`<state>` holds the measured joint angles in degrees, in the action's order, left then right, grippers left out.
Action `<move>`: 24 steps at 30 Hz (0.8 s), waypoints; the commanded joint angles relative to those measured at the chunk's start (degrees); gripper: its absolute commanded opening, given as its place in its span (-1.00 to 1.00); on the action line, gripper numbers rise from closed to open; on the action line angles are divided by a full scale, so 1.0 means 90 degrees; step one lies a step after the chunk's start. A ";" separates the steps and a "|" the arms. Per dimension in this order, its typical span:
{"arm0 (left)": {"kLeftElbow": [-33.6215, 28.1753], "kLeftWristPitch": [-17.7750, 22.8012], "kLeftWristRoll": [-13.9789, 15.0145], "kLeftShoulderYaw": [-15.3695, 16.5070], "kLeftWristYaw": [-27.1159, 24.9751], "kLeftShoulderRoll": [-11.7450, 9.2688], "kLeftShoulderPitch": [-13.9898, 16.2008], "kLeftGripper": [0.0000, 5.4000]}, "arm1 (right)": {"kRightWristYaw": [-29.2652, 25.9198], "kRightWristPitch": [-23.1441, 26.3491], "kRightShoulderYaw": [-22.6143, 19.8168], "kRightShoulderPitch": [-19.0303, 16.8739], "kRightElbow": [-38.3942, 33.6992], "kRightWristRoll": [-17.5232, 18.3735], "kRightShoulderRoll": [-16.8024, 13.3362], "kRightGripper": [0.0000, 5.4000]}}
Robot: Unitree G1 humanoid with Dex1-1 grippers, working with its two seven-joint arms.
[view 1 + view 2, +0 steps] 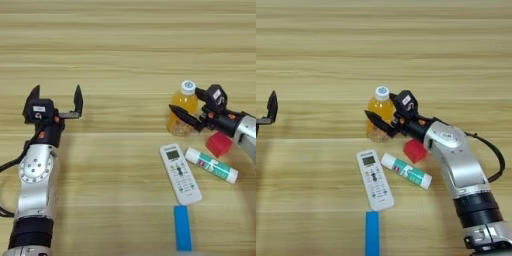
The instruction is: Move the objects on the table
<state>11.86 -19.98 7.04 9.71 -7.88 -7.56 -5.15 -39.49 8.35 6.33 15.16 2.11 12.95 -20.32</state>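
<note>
The right tool (385, 117) sits at the orange-drink bottle (183, 111), its two black fingers spread around the bottle's middle and upper body, one finger (377, 123) across the front and the other behind near the shoulder; whether they already press the plastic cannot be told. The bottle stands upright toward the right edge of the wooden surface (125, 45), white cap up. Just nearer the front edge lie the red cube (219, 144), the white-and-green tube (212, 165) on its side, and the white remote control (180, 173), close together but apart from the bottle; a blue strip (182, 227) lies at the front edge. The bottle looks like a light, smooth, round plastic that may slip or dent, so a hold across the mid-body, below the shoulder, seems best. The left tool (56, 97) hovers wide open near the left edge, holding nothing.
</note>
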 commanded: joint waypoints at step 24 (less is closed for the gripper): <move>0.0059 -0.0072 -0.0096 -0.0133 0.0132 0.0041 0.0022 1.00 | -0.0392 0.1026 0.0919 0.0185 -0.2204 0.0450 0.0352 0.32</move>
<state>11.96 -20.51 6.77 8.72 -6.90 -7.32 -5.14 -41.91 16.97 13.29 16.87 -16.05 15.81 -17.77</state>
